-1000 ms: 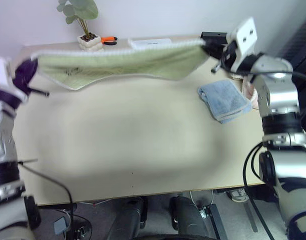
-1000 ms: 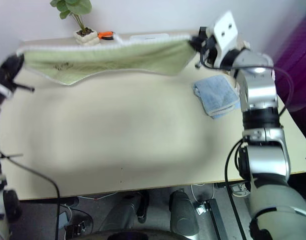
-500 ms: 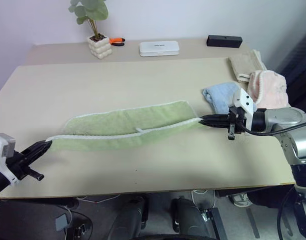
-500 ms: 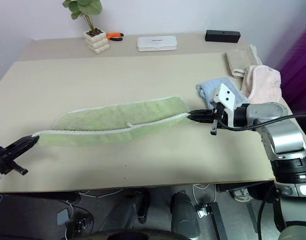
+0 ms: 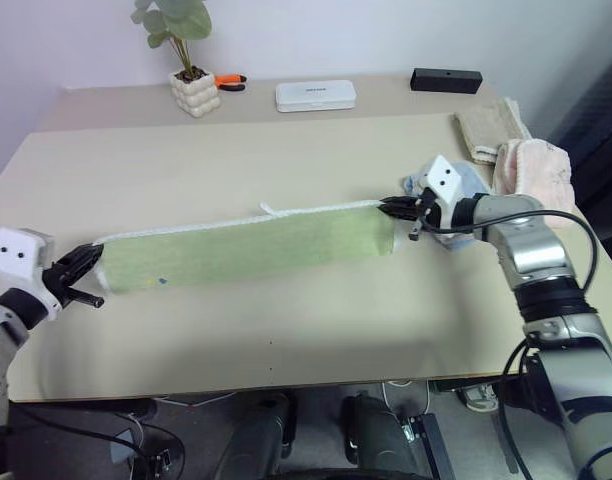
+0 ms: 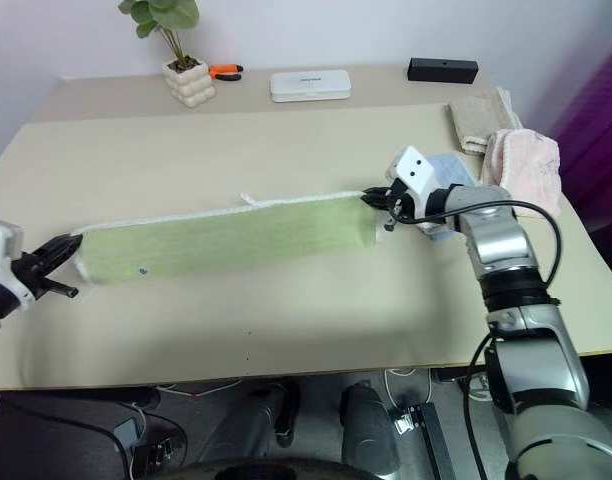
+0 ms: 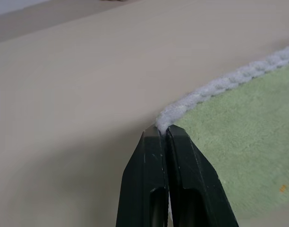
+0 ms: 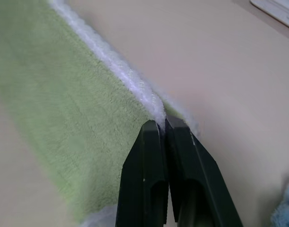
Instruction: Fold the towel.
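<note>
across the middle of the beige table [image 5: 286, 330], the towel [image 5: 246, 252] lies as a long, narrow light green band, running from near the left edge toward the right side, its whitish stitched edging along the far long side. it appears doubled lengthwise, so one fold seems already made. the left gripper [image 5: 89, 268] pinches the towel's left end, its two black fingers pressed together on the corner edging, as the left wrist view shows with the white trim caught at the tips [image 7: 161, 130]. the right gripper [image 5: 394, 208] likewise has its fingers pressed together on the edging at the far right corner. holding both ends at the same long edge keeps the band taut and straight, which probably lets the cloth settle flat with its edges aligned, ready for a crosswise fold.

just beside the right gripper lies a folded light blue towel [image 5: 464, 180], mostly hidden behind the arm; near it, toward the right rim, sit a pink towel [image 5: 531, 165] and a beige towel [image 5: 488, 130], apparently set aside. at the far side stand a small potted plant [image 5: 186, 60], an orange-handled tool [image 5: 224, 81], a flat white case [image 5: 316, 95] and a black box [image 5: 446, 80].

a tiny dark mark [image 5: 162, 282] shows on the towel near its left end, too small to read. faint print on the white case is not legible; no other writing can be made out.
</note>
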Robot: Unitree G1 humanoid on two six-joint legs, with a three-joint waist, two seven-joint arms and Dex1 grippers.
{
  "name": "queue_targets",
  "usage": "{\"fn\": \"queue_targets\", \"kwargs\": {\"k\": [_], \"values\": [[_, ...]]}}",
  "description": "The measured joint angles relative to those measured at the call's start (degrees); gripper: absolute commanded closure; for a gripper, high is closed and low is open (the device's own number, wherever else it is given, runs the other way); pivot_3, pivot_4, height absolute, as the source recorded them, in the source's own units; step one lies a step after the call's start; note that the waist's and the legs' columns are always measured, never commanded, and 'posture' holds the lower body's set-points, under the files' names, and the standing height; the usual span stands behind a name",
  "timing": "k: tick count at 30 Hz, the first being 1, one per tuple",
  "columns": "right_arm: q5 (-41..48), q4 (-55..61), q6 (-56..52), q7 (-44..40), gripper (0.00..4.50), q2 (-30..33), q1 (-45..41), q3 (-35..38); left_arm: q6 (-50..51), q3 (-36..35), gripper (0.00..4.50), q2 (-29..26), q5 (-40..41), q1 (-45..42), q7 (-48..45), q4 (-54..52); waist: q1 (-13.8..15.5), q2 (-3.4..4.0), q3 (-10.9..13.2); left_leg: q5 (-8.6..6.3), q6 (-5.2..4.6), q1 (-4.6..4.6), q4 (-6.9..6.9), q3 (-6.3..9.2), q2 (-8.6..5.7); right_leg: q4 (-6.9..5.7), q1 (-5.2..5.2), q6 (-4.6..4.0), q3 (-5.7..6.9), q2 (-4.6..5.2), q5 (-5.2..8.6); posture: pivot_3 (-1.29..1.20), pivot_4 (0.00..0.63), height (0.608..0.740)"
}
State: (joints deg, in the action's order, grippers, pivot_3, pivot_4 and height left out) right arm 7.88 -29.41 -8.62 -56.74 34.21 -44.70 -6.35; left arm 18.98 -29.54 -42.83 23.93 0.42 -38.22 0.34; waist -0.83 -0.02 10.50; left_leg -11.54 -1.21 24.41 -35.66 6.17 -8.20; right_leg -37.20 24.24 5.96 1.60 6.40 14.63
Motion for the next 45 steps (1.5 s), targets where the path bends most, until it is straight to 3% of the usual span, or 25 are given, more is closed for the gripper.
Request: {"fn": "queue_targets", "kwargs": {"k": [6,7,11,14,15,20,23,24,28,32,35,38,45], "values": [[-2.37,-9.26,5.37,1.94,4.43,-3.47,-3.11,-0.02,-2.07,1.96,4.50,0.61,-1.48,-3.35,0.54,5.38,-0.04,0.00,0.00,0.08,0.12,0.01,0.00,0.01,0.00,0.00,0.02,0.00,0.00,-0.01,0.00,0.00,0.150,0.736],[-2.81,-10.57,5.96,2.35,4.18,-3.89,-3.51,-0.01,-2.07,1.99,4.21,0.68,-1.44,-3.41,0.56,5.67,-0.05,0.00,0.00,0.09,0.13,0.01,0.00,0.01,0.00,-0.01,0.01,0.01,0.00,-0.01,0.00,0.00,0.150,0.736],[-4.32,-13.89,6.83,4.56,2.71,-4.32,-4.82,0.09,-0.98,2.03,2.70,1.49,-1.24,-3.45,1.45,6.36,-0.11,0.00,0.00,0.10,0.14,0.00,0.00,0.01,0.00,-0.06,0.04,0.00,-0.01,-0.02,0.00,0.00,0.150,0.736],[-5.12,-13.83,8.21,5.53,1.19,-4.08,-4.98,0.15,-0.78,1.82,1.25,2.06,-1.28,-3.37,3.18,6.08,-0.11,0.00,0.00,0.10,0.14,0.00,0.00,0.01,0.00,-0.06,0.05,0.01,-0.01,-0.02,0.00,0.00,0.150,0.736],[-5.41,-13.43,8.51,5.78,0.72,-3.78,-4.95,0.17,-0.70,1.43,1.23,2.48,-1.13,-3.06,3.84,5.48,-0.11,0.01,0.00,0.10,0.14,0.01,0.00,0.01,0.00,-0.06,0.06,0.01,-0.02,-0.02,0.00,0.00,0.150,0.736],[-4.74,-8.55,7.14,7.40,0.72,-0.75,-2.99,3.25,0.23,-2.48,1.23,4.80,0.94,-0.11,6.82,0.48,0.00,0.00,0.00,0.09,0.14,0.01,0.01,0.01,0.00,-0.05,0.05,0.01,-0.03,-0.02,0.00,0.00,0.150,0.736],[-0.11,1.39,-0.99,6.80,0.04,1.32,2.50,7.48,2.16,-4.56,1.23,6.73,3.76,0.79,8.98,-6.33,0.52,-0.04,-0.02,-0.02,-0.04,0.03,-0.04,0.08,0.00,-0.02,0.04,0.01,-0.02,-0.02,0.00,0.00,0.150,0.736],[2.83,7.36,-5.83,6.52,0.04,1.60,6.07,9.35,2.89,-3.89,1.23,7.20,4.51,1.24,9.04,-10.50,0.86,-0.07,-0.04,-0.11,-0.18,0.04,-0.07,0.10,0.00,0.00,0.02,0.01,-0.02,-0.03,0.00,0.00,0.150,0.736],[14.12,26.63,-23.84,7.14,0.04,1.12,17.62,13.01,4.38,5.06,1.23,7.00,5.49,2.67,6.33,-23.97,1.48,0.01,-0.08,-0.18,-0.29,0.03,-0.10,0.05,-0.02,-0.02,-0.05,0.00,-0.12,-0.02,0.01,0.00,0.150,0.736],[23.58,39.21,-38.15,12.45,0.04,-0.61,24.43,17.43,6.35,14.27,1.23,7.70,6.24,2.08,4.02,-29.06,1.27,0.02,-0.08,-0.18,-0.28,0.02,-0.08,0.04,-0.01,-0.05,0.00,-0.01,-0.15,-0.03,0.01,0.00,0.150,0.736],[28.33,45.09,-47.89,19.37,0.04,-3.90,28.39,20.62,6.87,21.48,1.23,8.50,5.36,-0.06,2.73,-30.44,1.59,0.01,-0.11,-0.18,-0.29,0.02,-0.07,0.04,-0.01,0.00,-0.04,-0.02,-0.15,-0.02,0.02,0.00,0.150,0.736],[31.32,47.03,-57.35,29.14,0.04,-11.43,30.25,23.74,6.92,26.91,1.23,10.10,4.86,-1.59,1.37,-30.36,1.38,0.01,-0.11,-0.17,-0.30,0.02,-0.07,0.01,-0.01,-0.03,0.00,-0.01,-0.17,-0.02,0.01,0.00,0.150,0.736],[33.83,47.06,-66.96,45.39,0.04,-23.59,24.88,31.28,6.73,27.43,1.23,10.37,4.83,-1.18,0.81,-29.65,1.31,0.08,-0.16,-0.16,-0.28,0.00,-0.03,0.01,-0.01,-0.03,0.02,-0.02,-0.18,-0.04,0.01,0.00,0.150,0.736]]}}
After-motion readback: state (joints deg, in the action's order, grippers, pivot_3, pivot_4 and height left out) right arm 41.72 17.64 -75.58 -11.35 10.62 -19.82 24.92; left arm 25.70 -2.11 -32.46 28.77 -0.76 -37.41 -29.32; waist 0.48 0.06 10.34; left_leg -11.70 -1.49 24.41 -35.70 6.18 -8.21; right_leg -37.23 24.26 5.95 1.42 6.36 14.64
